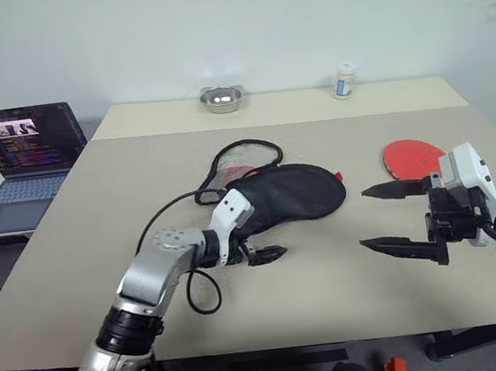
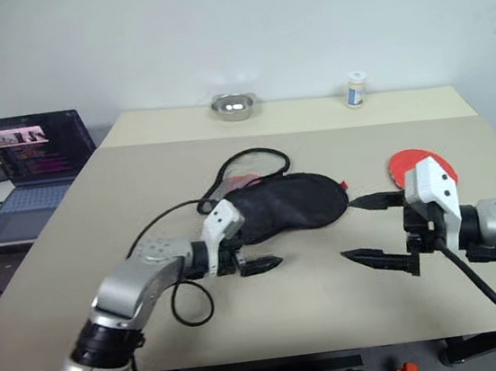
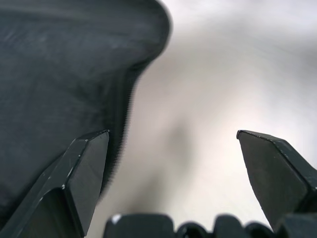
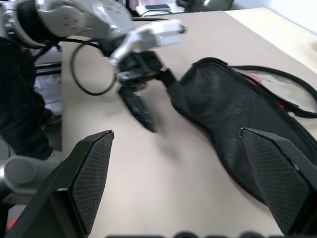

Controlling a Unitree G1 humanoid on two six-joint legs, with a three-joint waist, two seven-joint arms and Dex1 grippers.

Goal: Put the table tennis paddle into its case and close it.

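**Case unheld, paddle still out**

The case [image 1: 290,194] lies flat at mid-table, black side up, its flap folded back to show a red lining and a black zip loop. The paddle [image 1: 412,158] rests on the table well to the right of it, red face up, partly behind the right gripper [image 1: 386,216]. Neither is held.

The left gripper [image 1: 268,254] sits just beside the case's near edge with its fingers spread wide and empty; in the left wrist view one fingertip [image 3: 86,168] is against the fabric edge, the other over bare table [image 1: 84,251]. The right gripper hovers between case and paddle, jaws wide, holding nothing.

What could go wrong, as I judge it:
- The case is soft. A one-sided pinch may bunch the fabric or drag the pouch across the table instead of holding its mouth open.
- The flap may fall shut if nothing pins it, so the paddle would meet a closed opening.
- The paddle lies flat on the table, so the fingers may skid over its thin edge and push it towards the table's right edge.
- The left arm's cable [image 1: 166,215] loops on the table near the case and could snag or shift it.
- The zip pull cannot be made out, so closing may need a search.

No brand or label can be read on case or paddle. The laptop [image 1: 23,159] screen at far left shows text too small to read, and so does the small white bottle [image 1: 345,80] at the back.
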